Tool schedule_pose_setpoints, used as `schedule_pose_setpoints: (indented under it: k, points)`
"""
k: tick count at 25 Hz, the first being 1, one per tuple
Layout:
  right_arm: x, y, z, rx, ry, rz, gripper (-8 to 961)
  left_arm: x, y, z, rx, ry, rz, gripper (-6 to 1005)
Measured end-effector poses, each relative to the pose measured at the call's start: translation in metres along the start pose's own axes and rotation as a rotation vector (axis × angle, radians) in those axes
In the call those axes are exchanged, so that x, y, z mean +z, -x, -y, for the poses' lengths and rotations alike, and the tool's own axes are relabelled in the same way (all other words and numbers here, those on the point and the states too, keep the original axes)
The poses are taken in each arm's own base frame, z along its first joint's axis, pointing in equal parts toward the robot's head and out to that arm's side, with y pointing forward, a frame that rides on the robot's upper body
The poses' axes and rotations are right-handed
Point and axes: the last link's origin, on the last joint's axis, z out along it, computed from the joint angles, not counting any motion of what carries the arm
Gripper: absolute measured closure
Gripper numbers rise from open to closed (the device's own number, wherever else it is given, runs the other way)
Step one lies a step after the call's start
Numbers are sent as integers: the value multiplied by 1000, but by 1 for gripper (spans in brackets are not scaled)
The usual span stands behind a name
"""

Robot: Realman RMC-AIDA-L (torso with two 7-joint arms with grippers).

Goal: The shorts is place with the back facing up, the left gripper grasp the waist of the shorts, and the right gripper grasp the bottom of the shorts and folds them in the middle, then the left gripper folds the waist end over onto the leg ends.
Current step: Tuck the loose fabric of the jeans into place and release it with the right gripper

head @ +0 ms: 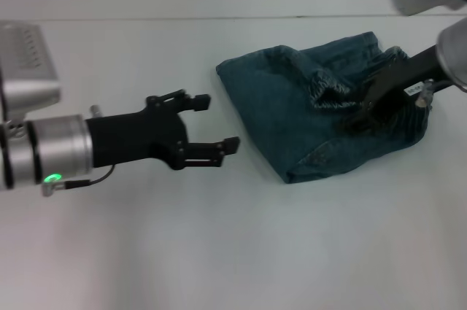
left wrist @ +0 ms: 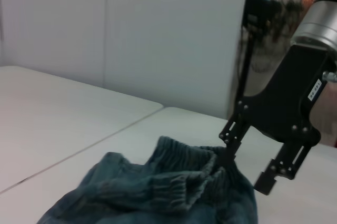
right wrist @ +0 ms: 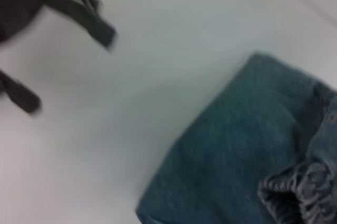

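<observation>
Head view: white table (head: 219,252) is lying smooth & bare w/ the shorts (head: 292,117) sitting folded in a faded denim bundle right of centre, puckered waist (head: 328,91) bunching on top. Right gripper (head: 365,117) is hovering over it, fingers apart. Left gripper (head: 215,124) is hovering just beside, fingers wide, holding nothing.

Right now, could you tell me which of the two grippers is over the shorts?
The right gripper, with the white label, is above the shorts by the waist; the left gripper hovers open beside them.
</observation>
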Motion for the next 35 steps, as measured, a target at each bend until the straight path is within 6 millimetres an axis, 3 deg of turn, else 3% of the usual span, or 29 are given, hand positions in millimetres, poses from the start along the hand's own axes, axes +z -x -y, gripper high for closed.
schedule_pose_setpoints:
  k: [8, 17, 30, 35]
  points:
    - [7, 27, -12, -72, -143, -214, 227, -33, 28, 3, -80, -69, -59, 57]
    - [26, 35, -19, -140, -264, -244, 116, -34, 34, 2, -95, -86, -61, 59]
    - [58, 30, -17, -174, -348, -202, 127, -34, 32, 3, -102, -92, -71, 60]
    - [68, 26, -14, -182, -353, -213, 186, -34, 32, 3, -114, -91, -73, 60]
